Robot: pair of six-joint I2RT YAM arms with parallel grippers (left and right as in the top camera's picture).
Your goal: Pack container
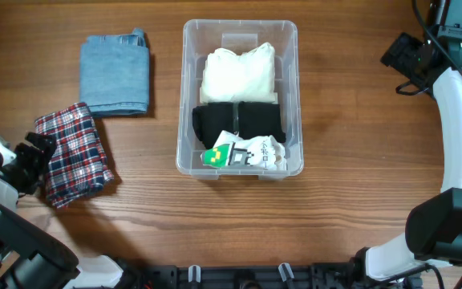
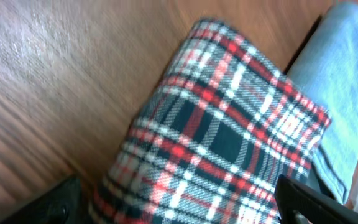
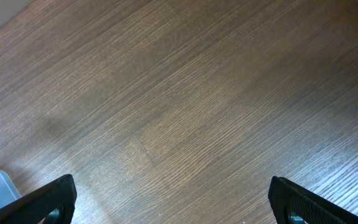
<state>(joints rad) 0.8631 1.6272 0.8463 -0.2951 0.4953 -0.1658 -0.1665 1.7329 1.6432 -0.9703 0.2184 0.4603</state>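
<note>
Wood-grain tabletop (image 1: 343, 120) carries the container (image 1: 185, 96) at centre, part filled. My left fingers (image 2: 309, 202), spread, flank the plaid cloth (image 1: 74, 152) at its 8 o'clock; my right fingers (image 3: 51, 199) hang spread at 2 o'clock.

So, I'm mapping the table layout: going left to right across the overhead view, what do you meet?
left gripper → plaid cloth → folded denim → container → right gripper

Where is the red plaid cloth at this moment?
In the overhead view the plaid cloth lies on the table at the left side, just below the folded jeans and left of the container, outside it.
</note>
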